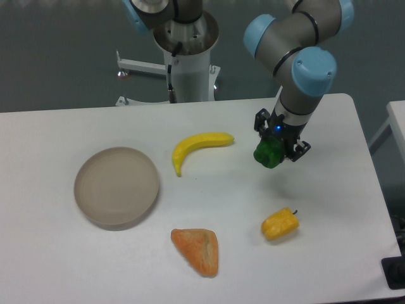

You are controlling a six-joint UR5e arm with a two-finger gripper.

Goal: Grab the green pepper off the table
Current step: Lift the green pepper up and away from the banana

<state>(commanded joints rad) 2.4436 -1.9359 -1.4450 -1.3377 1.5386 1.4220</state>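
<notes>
Gripper is clamped on the green pepper, up off the table. Banana sits left, yellow pepper nearer. No readable writing.

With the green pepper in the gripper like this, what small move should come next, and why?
Probably just hold the grip and steady the arm, perhaps lifting a touch more. The gripper is shut on the green pepper, which appears to hang clear of the table, away from the banana and the yellow pepper. The pick looks done; opening now would drop it.

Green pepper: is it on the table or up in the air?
Up in the air. The pincer is shut on the green pepper, holding it above the table.
</notes>
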